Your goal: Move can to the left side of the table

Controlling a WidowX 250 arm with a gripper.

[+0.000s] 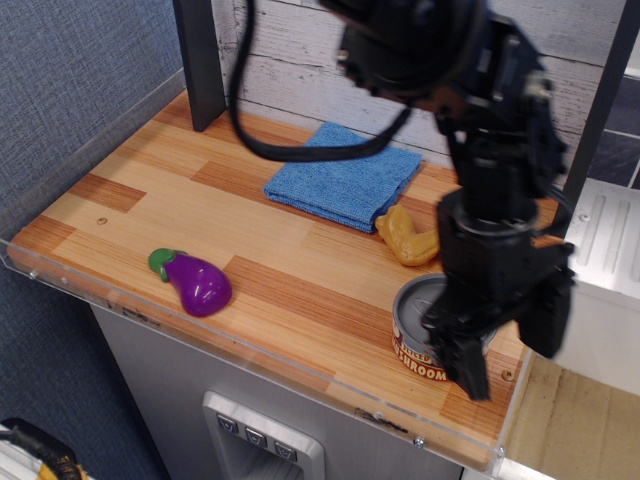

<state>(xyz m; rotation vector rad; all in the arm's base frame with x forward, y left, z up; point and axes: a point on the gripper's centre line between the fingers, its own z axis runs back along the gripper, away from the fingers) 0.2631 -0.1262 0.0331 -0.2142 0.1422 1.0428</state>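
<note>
hanging over the right front corner of the table [150, 190], the black gripper [500, 350] stood with its two fingers apart, one dark finger [468, 362] low in front of the can [422, 335] and the other on the far right, past the can's side. whether either finger touched the tin could not be told, since the arm hid the can's right half. the can sat upright on the planks near the front edge, at the right end of the table, its grey lid and a strip of red-and-cream label showing to the left of the gripper. just behind it lay a yellow toy chicken piece [408, 238], partly covered by the arm. a folded blue cloth [343, 177] lay flat further back, close to the white plank wall [300, 70], its near corner just beside the chicken piece. a purple toy eggplant [193, 280] with a green stem lay near the front edge on the left half, well apart from the can. a dark post [198, 62] rose at the back left, and a black cable [300, 148] looped down from the arm above the cloth.
</note>
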